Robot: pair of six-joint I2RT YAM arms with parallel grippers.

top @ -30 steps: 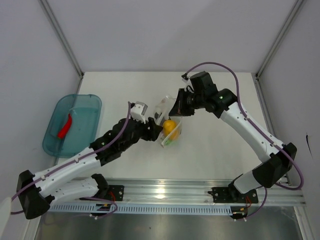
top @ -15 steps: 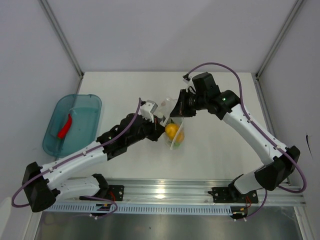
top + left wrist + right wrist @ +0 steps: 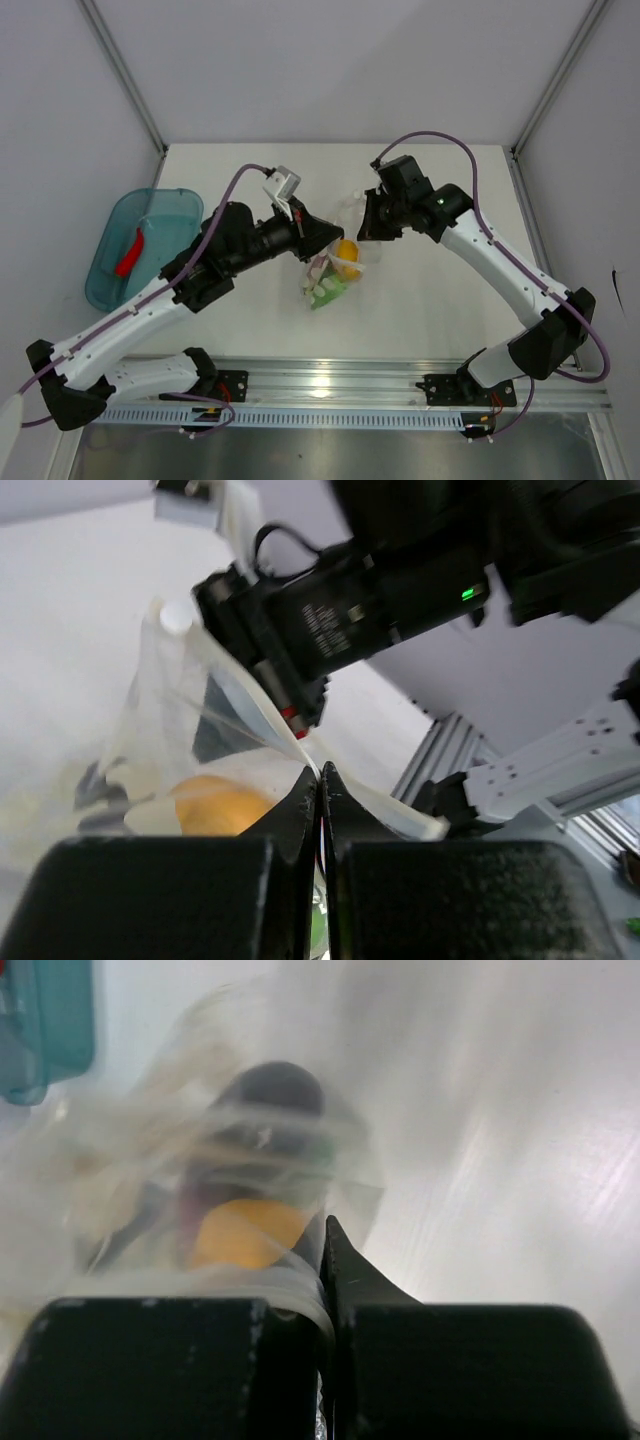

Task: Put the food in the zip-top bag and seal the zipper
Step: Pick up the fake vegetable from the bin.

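Bag (image 3: 335, 268) sits mid-table (image 3: 440, 310), strung between the two arms by its upper edge. Lower end points toward the near edge; can't tell if it touches the table.

Left tool (image 3: 322, 238): fingers (image 3: 295, 815) pressed together, clear film pinched in the slit between them.

Right tool (image 3: 367, 230): closed the same way on the film at the bag's other corner.

Inside the bag: yellow pepper (image 3: 345, 256) near the top, green pieces (image 3: 325, 290) at the lower end, dark eggplant (image 3: 272, 1088) beyond the pepper in the right wrist view.

Zipper: can't make out whether it is pressed shut.

Chili (image 3: 128, 256) lies in the teal tray (image 3: 175, 225), far left, well apart from the bag.
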